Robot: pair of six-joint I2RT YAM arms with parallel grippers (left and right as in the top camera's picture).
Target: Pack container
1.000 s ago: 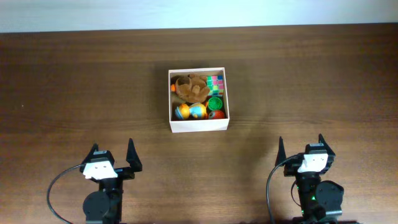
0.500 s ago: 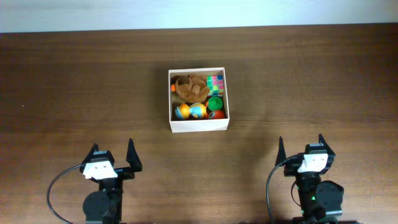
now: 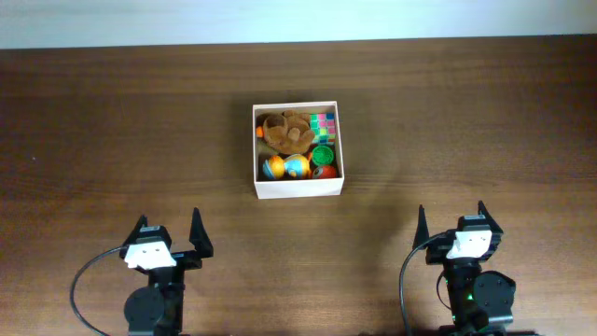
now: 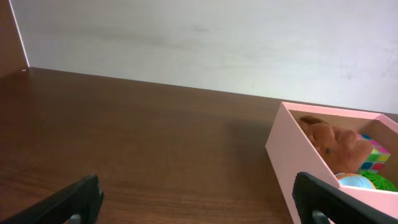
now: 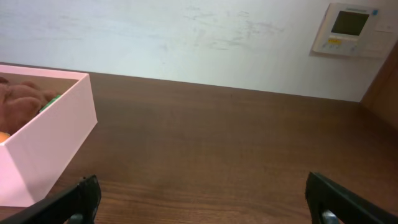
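Container (image 3: 298, 189) on dark wooden table (image 3: 466, 121)

Matt light pink container (image 3: 298, 186); wood-grain table (image 3: 485, 131); plush bear (image 3: 284, 132)

**A:** Are you making out any writing, numbers or labels anywhere?

**B:** Nothing is reading clearly. The only candidate is a wall panel (image 5: 353, 29), sitting well beyond the right gripper (image 5: 208, 204), up and off to its right.

**A:** Is it showing any figures?

**B:** Its little screen (image 5: 350, 23) is coming out as a plain greyish patch, and the small marks beneath it are blurring too much to tell letters from symbols.
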